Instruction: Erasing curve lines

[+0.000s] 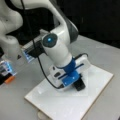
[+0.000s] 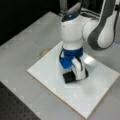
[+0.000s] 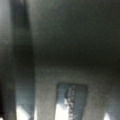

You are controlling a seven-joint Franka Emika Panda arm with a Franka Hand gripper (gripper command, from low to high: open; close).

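Black against the flat white rectangular board (image 1: pixel 65 100), the rectangular eraser block (image 1: pixel 80 85) sits pressed on the surface directly under your gripper (image 1: pixel 78 81), near the board's middle in both front views. You can't tell how the fingers stand; the blue mount and white hand hide them, though the block (image 2: pixel 69 77) appears fixed at their tip. No thin dark curve lines show anywhere on the bare board (image 2: pixel 47 72); they may lie beneath the arm, or be wiped already. The wrist view gives you nothing legible. A small orange piece (image 1: pixel 9 79) lies off the board at a front view's left
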